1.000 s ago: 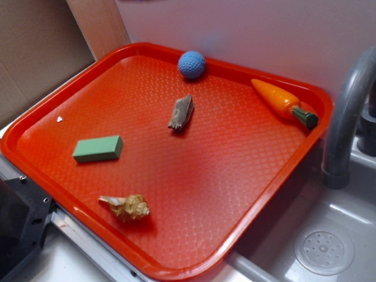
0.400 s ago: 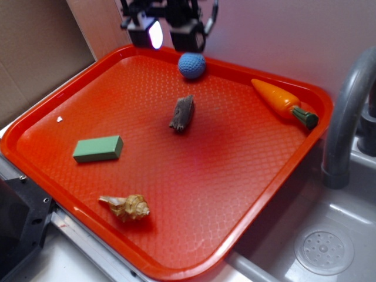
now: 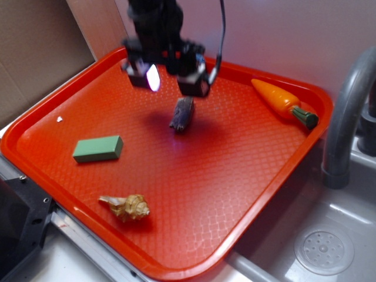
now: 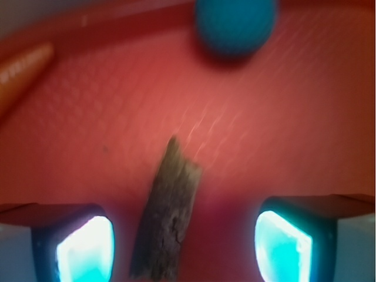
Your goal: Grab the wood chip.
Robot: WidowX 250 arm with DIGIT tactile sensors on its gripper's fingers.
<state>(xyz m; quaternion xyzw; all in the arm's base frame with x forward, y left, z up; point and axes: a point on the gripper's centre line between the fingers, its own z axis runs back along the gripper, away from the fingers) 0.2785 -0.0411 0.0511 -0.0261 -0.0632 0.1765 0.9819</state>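
Orange and waffle-textured, the tray [image 3: 247, 194] sits beside a grey sink [image 3: 329, 247] with a curved faucet [image 3: 343, 117]. Near the tray's middle lies the wood chip [image 3: 181, 113], flat on the surface. Above it hangs the gripper [image 3: 174, 81], jaws spread wide with nothing between them; in the wrist view its 2 fingertips [image 4: 85, 247] flank the chip's near end without touching it. A blue ball [image 4: 236, 24] sits beyond the chip near the far rim. A carrot [image 3: 283, 102] lies by the right rim, well apart. A green block [image 3: 98, 148] and a seashell [image 3: 127, 207] rest toward the near left side.
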